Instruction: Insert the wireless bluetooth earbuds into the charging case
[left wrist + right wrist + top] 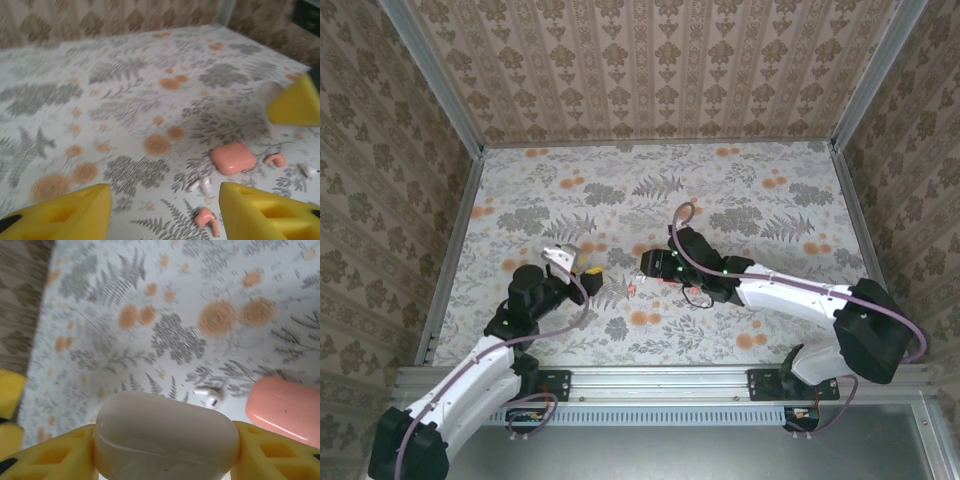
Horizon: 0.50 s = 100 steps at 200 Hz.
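My right gripper (165, 452) is shut on a white charging case (165, 435), which sits crosswise between its yellow fingers well above the table. A white earbud (209, 395) lies just beyond it. A closed pink case (285, 410) lies to the right. My left gripper (165, 215) is open with nothing between its fingers. Ahead of it lie the pink case (232, 157), a white earbud (200, 185) and two pink earbuds (207, 220) (275, 160). From above, the left gripper (577, 263) and right gripper (645, 265) face each other, with small pinkish earbuds (635, 290) between them.
The table (740, 190) has a floral cloth and is walled by patterned panels at the back and sides. A yellow finger of the right gripper (297, 105) shows at the right of the left wrist view. Another white earbud (310, 170) lies at that view's edge.
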Tool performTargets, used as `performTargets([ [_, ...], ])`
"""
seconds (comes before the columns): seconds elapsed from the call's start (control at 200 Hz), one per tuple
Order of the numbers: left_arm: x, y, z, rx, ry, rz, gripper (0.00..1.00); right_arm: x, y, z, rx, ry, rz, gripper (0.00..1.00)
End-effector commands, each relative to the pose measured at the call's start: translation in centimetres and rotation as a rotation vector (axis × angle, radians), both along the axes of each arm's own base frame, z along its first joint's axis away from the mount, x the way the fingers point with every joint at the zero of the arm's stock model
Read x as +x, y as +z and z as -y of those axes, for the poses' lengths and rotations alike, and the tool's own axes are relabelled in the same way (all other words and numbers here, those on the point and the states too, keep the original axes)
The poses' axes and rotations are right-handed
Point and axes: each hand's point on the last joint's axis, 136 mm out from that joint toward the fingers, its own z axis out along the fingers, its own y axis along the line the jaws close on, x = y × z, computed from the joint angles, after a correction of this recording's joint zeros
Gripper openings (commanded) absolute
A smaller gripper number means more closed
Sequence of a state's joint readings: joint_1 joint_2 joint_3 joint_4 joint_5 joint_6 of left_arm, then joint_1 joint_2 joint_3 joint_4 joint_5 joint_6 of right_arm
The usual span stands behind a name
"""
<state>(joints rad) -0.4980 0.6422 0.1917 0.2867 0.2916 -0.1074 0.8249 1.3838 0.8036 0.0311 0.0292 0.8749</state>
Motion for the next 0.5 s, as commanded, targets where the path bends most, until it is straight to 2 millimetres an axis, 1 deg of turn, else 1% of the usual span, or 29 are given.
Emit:
performTargets([
  [0.0,-1.3,4.2,1.6,-0.026,-0.112,0.242,0.60,0.6,5.6,-1.8,0.224,0.035,0.160,0.59],
  [0.065,-2.2,4.4,2.4,-0.024,-0.168,0.283,0.60,0.3,6.7,-2.5,0.273,0.073,0.190,0.59],
  [0.155,-3.5,4.4,3.7,0.005,-0.247,0.345,0.59,-0.2,7.7,-3.2,0.322,0.121,0.211,0.59],
  [0.265,-4.6,4.4,4.8,0.046,-0.306,0.406,0.60,-0.7,9.0,-4.1,0.379,0.172,0.236,0.59],
  [0.36,-4.6,4.5,5.2,0.062,-0.300,0.432,0.59,-1.4,9.8,-5.0,0.421,0.215,0.243,0.59],
  [0.495,-4.4,5.1,5.4,0.057,-0.289,0.458,0.59,-2.2,10.0,-5.7,0.446,0.243,0.238,0.59],
])
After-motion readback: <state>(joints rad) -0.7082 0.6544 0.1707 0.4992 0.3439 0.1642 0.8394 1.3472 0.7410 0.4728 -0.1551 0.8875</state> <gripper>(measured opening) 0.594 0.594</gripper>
